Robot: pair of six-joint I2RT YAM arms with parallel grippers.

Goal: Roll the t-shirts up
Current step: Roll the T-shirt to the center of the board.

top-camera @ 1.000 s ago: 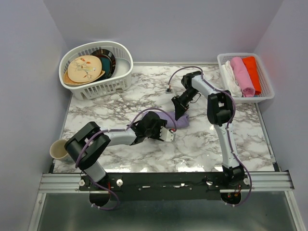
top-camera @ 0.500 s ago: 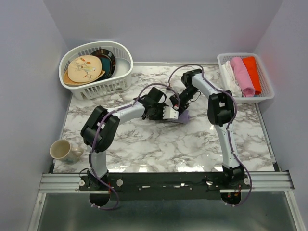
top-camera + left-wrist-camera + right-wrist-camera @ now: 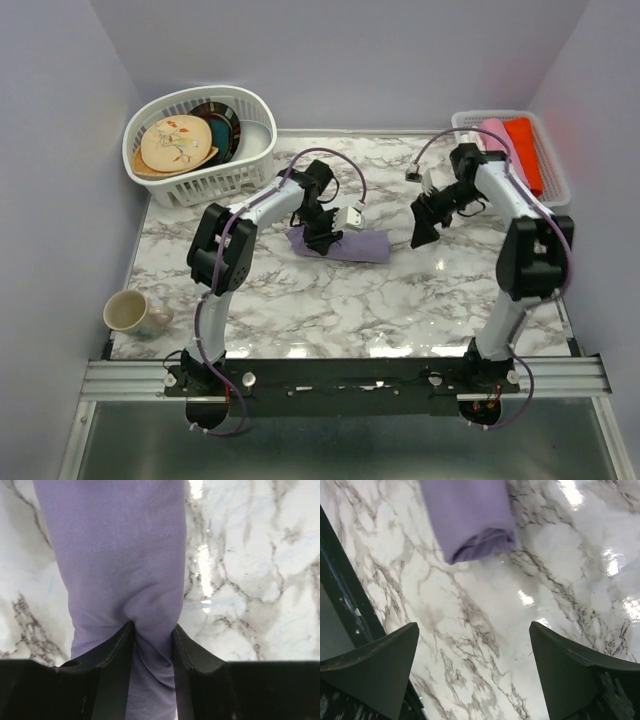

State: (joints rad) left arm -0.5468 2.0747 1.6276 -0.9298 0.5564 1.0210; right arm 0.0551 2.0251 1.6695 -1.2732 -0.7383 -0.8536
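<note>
Swung clear rightward of the t-shirt, my right gripper gapes wide, plates in basket, cloth rolls in tray, left gripper angled down, pinching t-shirt.

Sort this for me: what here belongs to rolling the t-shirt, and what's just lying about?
Job in hand:
- purple t-shirt, rolled up
- left gripper, pinching it
- right gripper, open, clear of it

Lying about:
- basket with plates
- mug
- tray of rolled cloths
</note>
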